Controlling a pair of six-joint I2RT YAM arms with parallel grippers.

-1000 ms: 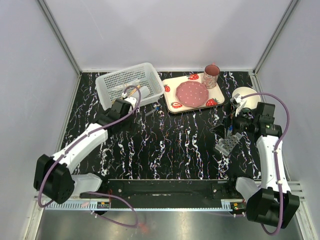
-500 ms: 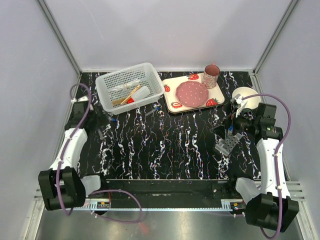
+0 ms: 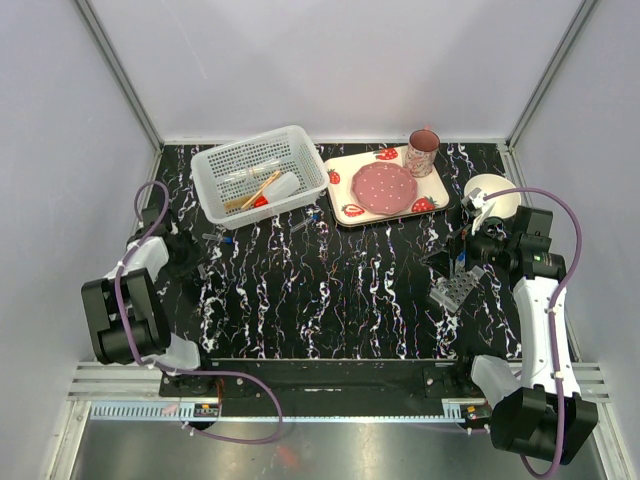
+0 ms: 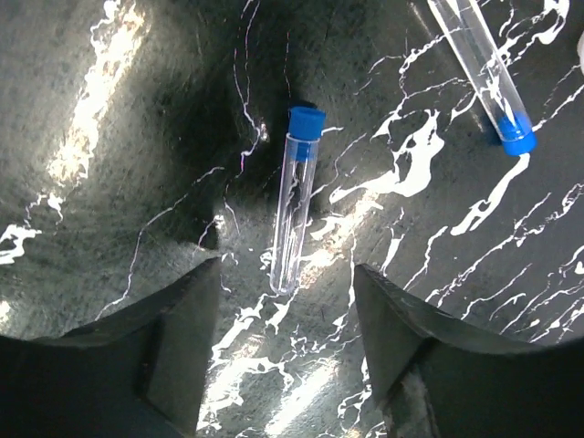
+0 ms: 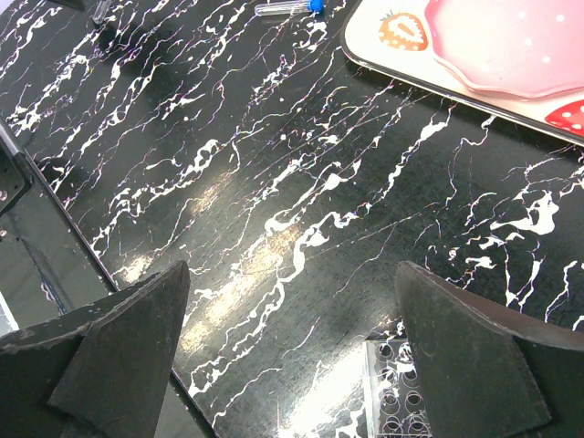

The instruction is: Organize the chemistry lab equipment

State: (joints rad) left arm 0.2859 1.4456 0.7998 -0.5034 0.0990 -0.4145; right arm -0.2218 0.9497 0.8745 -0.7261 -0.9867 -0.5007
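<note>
Hovering left claw (image 4: 288,306), spread wide, lines up for grabbing clear blue-capped plastic tube (image 4: 294,205) on black marbled tabletop (image 4: 109,182) (right claw (image 5: 290,301) equally wide).

1. Your overhead view is bright, lit evenly from above; the pale enclosure walls (image 3: 330,60) carry no hard shadows.
2. In the left wrist view, the glossy black white-veined tabletop (image 4: 109,210) flares at far left, and a dark shadow lies just left of the clear blue-capped tube (image 4: 294,205).
3. Right wrist view: a soft glare streak crosses mid-table; focus is crisp.
</note>
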